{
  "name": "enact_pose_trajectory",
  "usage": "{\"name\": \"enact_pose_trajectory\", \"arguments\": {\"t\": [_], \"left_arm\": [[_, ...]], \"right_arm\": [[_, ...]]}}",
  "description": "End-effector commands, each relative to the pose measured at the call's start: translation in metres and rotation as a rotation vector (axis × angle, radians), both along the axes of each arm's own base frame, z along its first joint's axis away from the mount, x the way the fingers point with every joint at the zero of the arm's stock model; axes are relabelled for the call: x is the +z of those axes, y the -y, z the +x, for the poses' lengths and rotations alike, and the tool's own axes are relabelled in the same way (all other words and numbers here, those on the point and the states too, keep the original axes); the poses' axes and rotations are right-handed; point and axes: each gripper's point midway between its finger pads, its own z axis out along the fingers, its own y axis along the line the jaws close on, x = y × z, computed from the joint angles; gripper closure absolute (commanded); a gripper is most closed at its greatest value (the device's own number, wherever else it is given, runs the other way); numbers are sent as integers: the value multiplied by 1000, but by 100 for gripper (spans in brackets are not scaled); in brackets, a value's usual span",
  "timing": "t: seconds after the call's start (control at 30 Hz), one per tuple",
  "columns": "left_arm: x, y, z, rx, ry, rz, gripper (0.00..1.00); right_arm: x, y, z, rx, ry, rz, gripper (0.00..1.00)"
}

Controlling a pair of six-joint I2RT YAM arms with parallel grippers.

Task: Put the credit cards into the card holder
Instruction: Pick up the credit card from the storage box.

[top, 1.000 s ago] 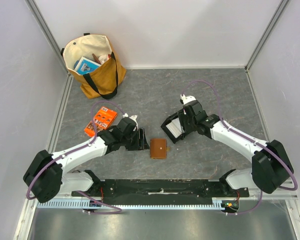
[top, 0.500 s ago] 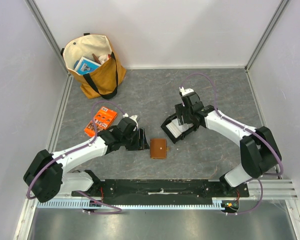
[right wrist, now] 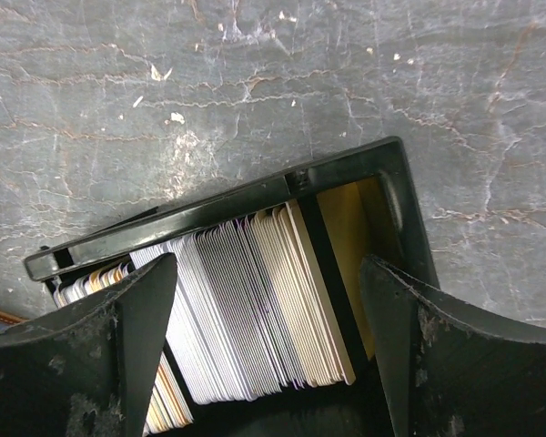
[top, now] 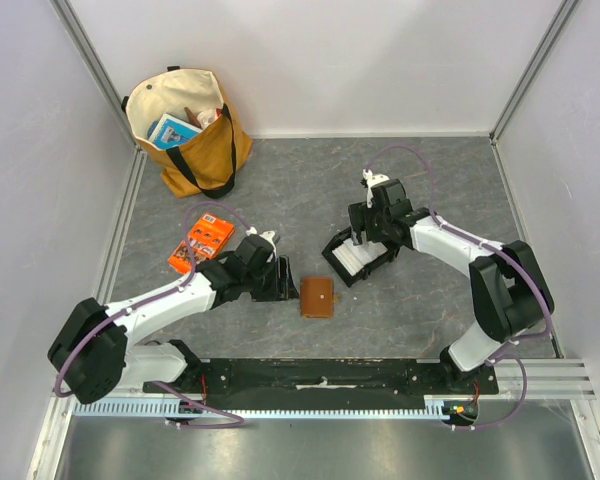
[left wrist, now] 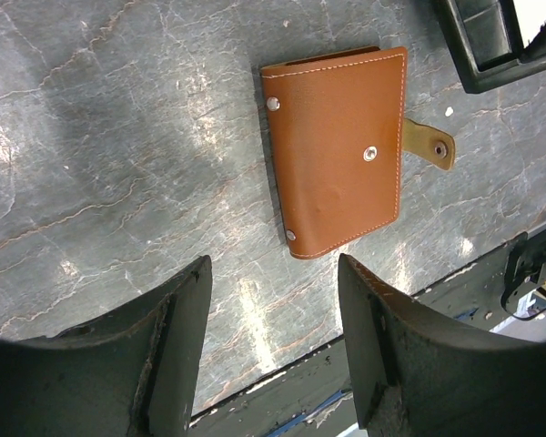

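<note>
The tan-brown card holder [top: 317,297] lies shut on the grey table, its strap loose at one side; it also shows in the left wrist view [left wrist: 341,149]. My left gripper [top: 283,281] is open and empty just left of it, its jaws apart in the left wrist view [left wrist: 275,341]. A stack of several white and pale credit cards [right wrist: 246,305] stands on edge in a black tray [top: 358,258]. My right gripper [top: 364,232] hangs open right above the cards, jaws either side of the stack [right wrist: 268,350].
An orange printed packet [top: 201,243] lies behind my left arm. A tan tote bag [top: 187,130] with items stands at the back left. Walls enclose the table on three sides. The black base rail [top: 320,375] runs along the near edge.
My right gripper has moved back over the black tray, and its wrist has turned to point down at the cards. The left arm and the card holder have not moved.
</note>
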Motion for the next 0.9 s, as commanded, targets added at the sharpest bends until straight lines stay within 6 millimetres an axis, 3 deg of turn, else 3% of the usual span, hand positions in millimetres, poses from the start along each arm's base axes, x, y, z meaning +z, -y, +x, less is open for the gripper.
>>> {"name": "enact_pose_trajectory", "arguments": {"t": [0.0,0.17,0.3,0.77,0.87], "left_arm": [[6,5,6,-29,36,-6,36],[4,5,5,-31,30,-1,36],[5,6,5,-34,31,-5,36],[3,7,4,-34,20,-11,36],[2,7,4,-35,18,-11,36]], "right_arm": [[-12,-1,2,4,-5,14,12],[-22,0,-4,1,-35,22,11],[-17,-6,-8,28,-38,58,12],[-8,-3,-14,33,-44,104,44],[-6,-3,-13,29,-43,110,46]]}}
